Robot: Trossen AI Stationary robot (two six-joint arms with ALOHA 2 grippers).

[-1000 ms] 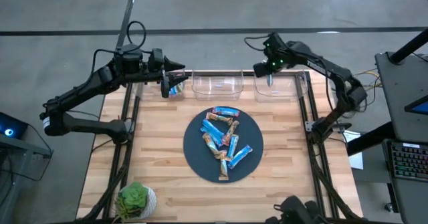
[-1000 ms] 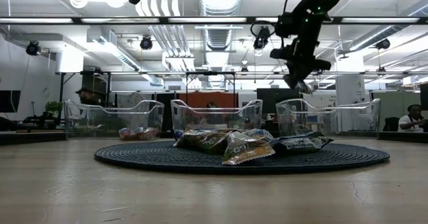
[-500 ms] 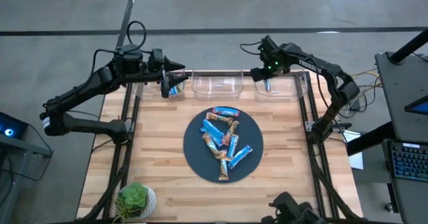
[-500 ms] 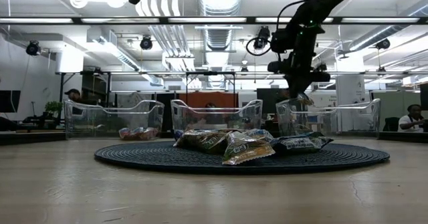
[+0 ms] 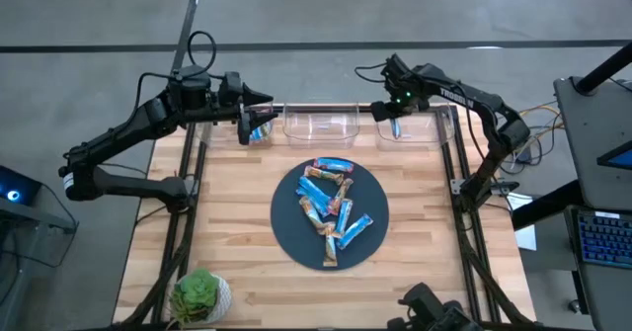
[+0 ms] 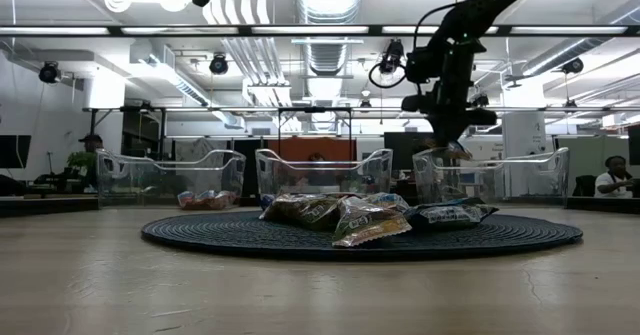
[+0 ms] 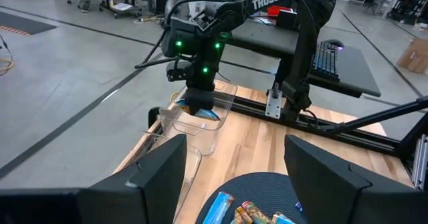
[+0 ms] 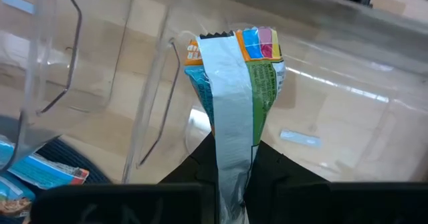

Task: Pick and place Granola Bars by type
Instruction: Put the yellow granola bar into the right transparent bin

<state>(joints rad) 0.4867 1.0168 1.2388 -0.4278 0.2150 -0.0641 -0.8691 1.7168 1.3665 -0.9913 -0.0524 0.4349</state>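
- Three clear plastic bins stood in a row along the far edge of the wooden table [image 5: 227, 232]: a left bin [image 5: 259, 124], a middle bin [image 5: 321, 124] and a right bin [image 5: 415, 125].
- The right tool [image 5: 395, 124] hung at the near-left corner of the right bin, its fingers clamped together on one granola bar [image 8: 235, 110].
- In the right wrist view that bar stood upright out of the fingers, showing a silver back seam with orange, blue and green print, with the clear bin wall just behind it.
- In the low view the right tool [image 6: 447, 147] sat at the rim of the right bin.
- The left tool [image 5: 247, 125] hovered over the left bin, its fingers spread apart and holding nothing.
- A wrapped bar lay in the left bin beneath it.
- Most of the Granola Bars [image 5: 331, 207] lay heaped on the dark round mat [image 5: 286, 227] in the middle of the table, blue and tan wrappers overlapping.
- A small potted plant [image 5: 200, 293] stood at the near-left corner of the table.
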